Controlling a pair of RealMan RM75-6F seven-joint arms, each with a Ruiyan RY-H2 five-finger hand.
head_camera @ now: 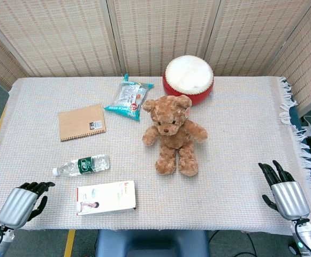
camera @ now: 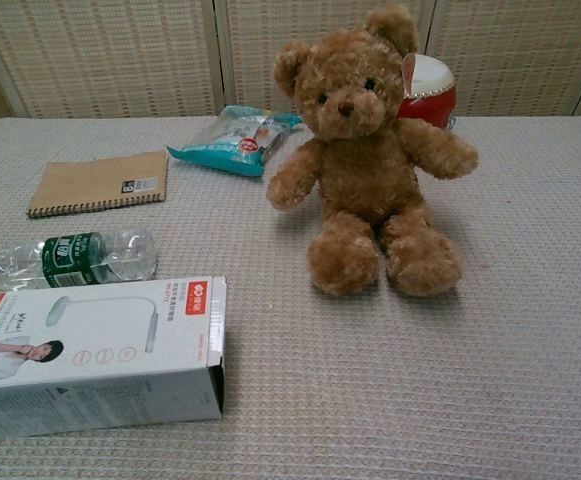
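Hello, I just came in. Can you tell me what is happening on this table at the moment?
Nothing is being handled right now. The left hand hovers over the near left edge of the table with its fingers curled in, nearest the white box and the water bottle lying on its side. The right hand hovers over the near right edge, its fingers spread, holding nothing. A teddy bear sits mid-table, with a red drum behind it, plus a snack packet and a brown notebook.
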